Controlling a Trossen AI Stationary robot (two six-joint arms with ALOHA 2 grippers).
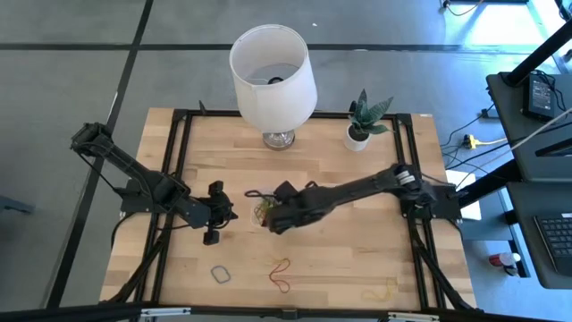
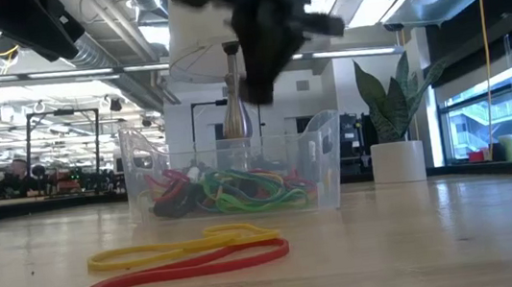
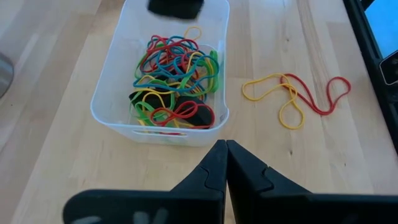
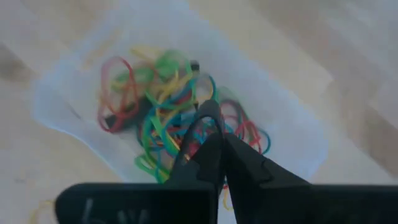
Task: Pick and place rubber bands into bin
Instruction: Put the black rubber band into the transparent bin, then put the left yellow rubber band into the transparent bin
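The bin (image 3: 160, 118) sits mid-table, already heaped with bands (image 3: 174, 81). The right gripper (image 4: 210, 127) hangs right over the bin, fingers nearly together around a black band that may snag as they part. The left gripper (image 3: 225, 158), pinched closed and empty, waits beside the bin. Red and yellow bands (image 3: 292, 99) lie outside it.

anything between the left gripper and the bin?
No. In the left wrist view only bare wood table separates the shut left gripper from the bin; the loose red and yellow bands lie off to one side.
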